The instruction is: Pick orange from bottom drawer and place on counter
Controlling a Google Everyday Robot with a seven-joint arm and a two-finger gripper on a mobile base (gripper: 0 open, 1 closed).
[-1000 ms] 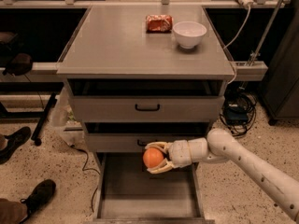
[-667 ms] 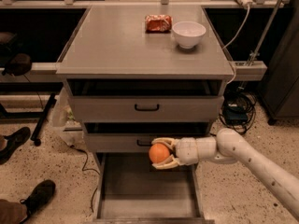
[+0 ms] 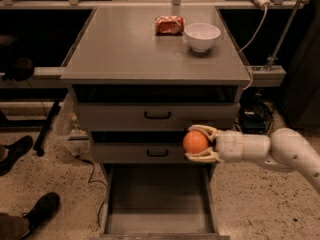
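Note:
The orange [image 3: 195,142] is a small round orange fruit held in my gripper [image 3: 198,144], in front of the right end of the middle drawer. The gripper is shut on it, one cream finger above and one below, and the white arm [image 3: 280,151] comes in from the right. The bottom drawer [image 3: 159,200] is pulled open below, and the grey floor that shows is bare. The counter [image 3: 130,44] is the flat grey top of the cabinet, well above the orange.
A white bowl [image 3: 202,36] and a red-orange snack packet [image 3: 169,25] stand at the back right of the counter. The upper two drawers with black handles [image 3: 157,116] stand slightly out. Shoes [image 3: 40,210] are on the floor at the left. Cables hang at the right.
The gripper with the orange has risen from just above the bottom drawer and moved right, up to the level of the middle drawer front.

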